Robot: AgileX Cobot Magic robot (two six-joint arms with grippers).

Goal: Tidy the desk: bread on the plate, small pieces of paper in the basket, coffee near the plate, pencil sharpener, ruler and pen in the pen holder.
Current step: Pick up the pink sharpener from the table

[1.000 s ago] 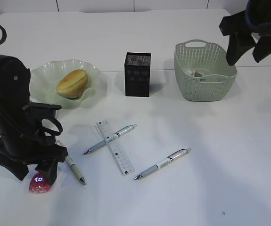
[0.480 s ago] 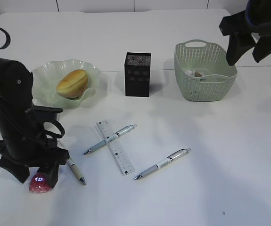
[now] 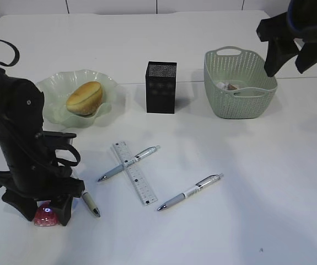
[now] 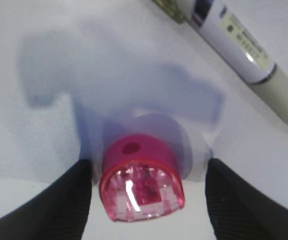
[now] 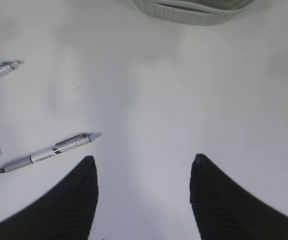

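Seen from outside: left gripper [image 3: 44, 212] down on the desk [image 3: 246, 182] at 8 o'clock, fingers apart astride the pink pencil sharpener [image 3: 45, 215]; right gripper [image 3: 288, 61] spread in the air at 2 o'clock by the basket [image 3: 239, 83]. At the left wrist: sharpener [image 4: 141, 182] standing free between both fingers [image 4: 58, 210], no contact, a pen [image 4: 244, 50] at 1 o'clock. At the right wrist: gaping fingers [image 5: 53, 205] over bare desk, another pen [image 5: 48, 152] at 9 o'clock.

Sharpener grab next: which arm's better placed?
Left. Its open hand straddles the pink sharpener, fingers on either side. The right hand hangs empty over by the basket.
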